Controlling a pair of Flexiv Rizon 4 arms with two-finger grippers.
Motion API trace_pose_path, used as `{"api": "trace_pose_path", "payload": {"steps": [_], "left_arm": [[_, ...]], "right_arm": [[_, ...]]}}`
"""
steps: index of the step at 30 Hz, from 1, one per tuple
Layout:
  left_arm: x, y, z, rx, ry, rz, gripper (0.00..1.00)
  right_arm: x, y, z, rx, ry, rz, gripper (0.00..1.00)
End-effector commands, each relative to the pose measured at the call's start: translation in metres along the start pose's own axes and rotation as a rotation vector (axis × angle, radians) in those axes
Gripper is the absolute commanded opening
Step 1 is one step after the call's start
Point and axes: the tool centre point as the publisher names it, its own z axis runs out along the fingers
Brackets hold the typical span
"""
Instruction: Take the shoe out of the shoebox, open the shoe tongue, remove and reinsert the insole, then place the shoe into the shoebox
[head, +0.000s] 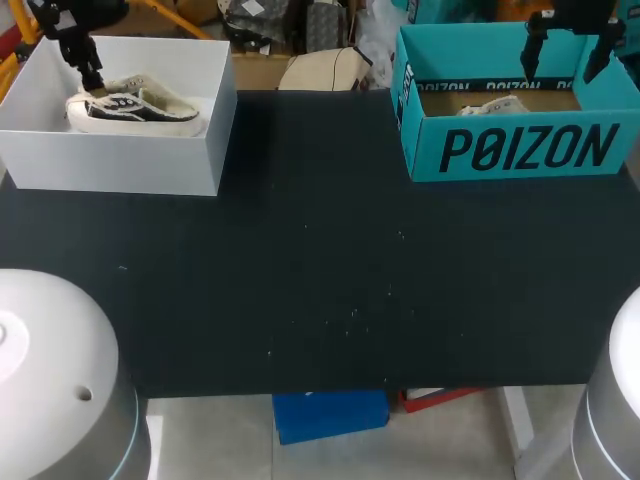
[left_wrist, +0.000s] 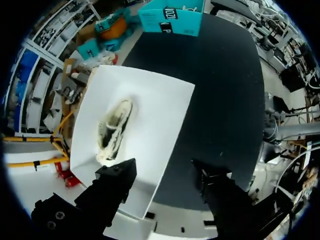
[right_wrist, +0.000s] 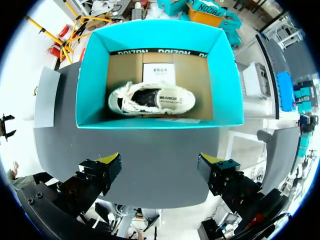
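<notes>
far corners of dark surface (head: 320, 280): our left jaws hang open over white box (head: 120, 165), sneaker (head: 135, 105) inside; our right jaws, spread wide, above teal shoebox (head: 520, 150), second shoe (right_wrist: 150, 99) on its floor. risk, we judge: finger clips wall, light box lifts with shoe.

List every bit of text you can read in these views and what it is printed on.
"POIZON": large black letters on the front wall of the teal shoebox.
"POIZON": repeated along the black band inside its rim.
Paper card in that box: heading "鉴别证书"; finer print too small to read.
Insole of the shoe there: "WARRIOR".
White shoebox: no text visible.
</notes>
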Motion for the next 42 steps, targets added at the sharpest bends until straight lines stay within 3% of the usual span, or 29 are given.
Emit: {"api": "trace_pose_path", "payload": {"steps": [1,5,10,16,23,34,38,42], "left_arm": [[-0.024,0.005,0.019,-0.013,0.029,0.382,0.70],[-0.041,0.012,0.034,-0.015,0.020,0.381,0.89],[-0.062,0.018,0.052,-0.010,0.014,0.402,0.94],[-0.088,0.019,0.075,-0.015,0.010,0.446,0.80],[-0.111,0.011,0.103,-0.004,0.022,0.429,0.81],[-0.128,-0.011,0.138,0.008,0.043,0.422,0.80],[-0.132,-0.015,0.151,0.003,0.049,0.416,0.75],[-0.133,-0.014,0.165,-0.006,0.054,0.407,0.60]], "right_arm": [[0.000,0.000,0.000,0.000,0.000,0.000,1.00],[0.000,0.000,0.000,0.000,0.000,0.000,1.00],[0.000,0.000,0.000,0.000,0.000,0.000,1.00],[0.000,0.000,0.000,0.000,0.000,0.000,1.00],[0.000,0.000,0.000,0.000,0.000,0.000,1.00],[0.000,0.000,0.000,0.000,0.000,0.000,1.00],[0.000,0.000,0.000,0.000,0.000,0.000,1.00],[0.000,0.000,0.000,0.000,0.000,0.000,1.00]]}}
